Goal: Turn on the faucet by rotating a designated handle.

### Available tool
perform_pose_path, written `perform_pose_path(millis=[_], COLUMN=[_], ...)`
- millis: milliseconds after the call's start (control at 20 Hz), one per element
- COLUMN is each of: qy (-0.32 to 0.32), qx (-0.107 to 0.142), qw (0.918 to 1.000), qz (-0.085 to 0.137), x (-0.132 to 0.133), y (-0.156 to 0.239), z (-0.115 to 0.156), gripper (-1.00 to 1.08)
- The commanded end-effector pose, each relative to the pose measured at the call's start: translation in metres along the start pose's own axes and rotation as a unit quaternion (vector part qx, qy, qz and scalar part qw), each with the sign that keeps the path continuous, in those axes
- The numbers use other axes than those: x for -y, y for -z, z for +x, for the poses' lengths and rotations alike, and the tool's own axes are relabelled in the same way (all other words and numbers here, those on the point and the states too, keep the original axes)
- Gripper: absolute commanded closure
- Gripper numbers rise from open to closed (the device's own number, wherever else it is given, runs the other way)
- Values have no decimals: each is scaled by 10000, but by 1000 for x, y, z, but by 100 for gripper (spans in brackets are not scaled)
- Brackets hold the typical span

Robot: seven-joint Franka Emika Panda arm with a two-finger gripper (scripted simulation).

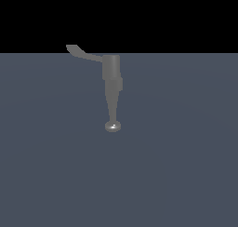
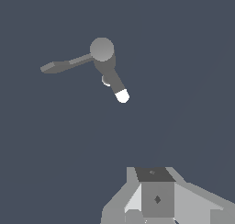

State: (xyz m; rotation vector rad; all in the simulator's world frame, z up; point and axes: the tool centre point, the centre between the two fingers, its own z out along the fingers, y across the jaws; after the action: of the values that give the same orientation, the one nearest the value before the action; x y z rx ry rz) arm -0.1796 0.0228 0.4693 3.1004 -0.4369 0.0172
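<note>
Plainly, the tool (image 2: 156, 204) hangs well apart from the handle (image 2: 62, 65).

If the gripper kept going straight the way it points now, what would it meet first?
Probably the bare grey floor. In the wrist view the gripper sits clear of the faucet and its handle, which lie off to one side; depth is uncertain.

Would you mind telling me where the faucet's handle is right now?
In the exterior view, the handle sticks out from the faucet body's top toward that view's left.
</note>
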Motion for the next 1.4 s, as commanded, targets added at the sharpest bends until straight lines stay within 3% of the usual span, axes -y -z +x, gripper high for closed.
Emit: perform_pose_path(millis=[0,350,650,1000,1350], qy=[-282,-1062,-1731,-2504,-3265], qx=[9,36,60,84,100], qw=[9996,9943,9849,9681,9451], qz=[18,52,70,76,69], x=[8,29,49,72,96], y=[-5,-20,-35,-57,-82], z=[11,39,62,87,111], gripper=[108,108,108,108,108])
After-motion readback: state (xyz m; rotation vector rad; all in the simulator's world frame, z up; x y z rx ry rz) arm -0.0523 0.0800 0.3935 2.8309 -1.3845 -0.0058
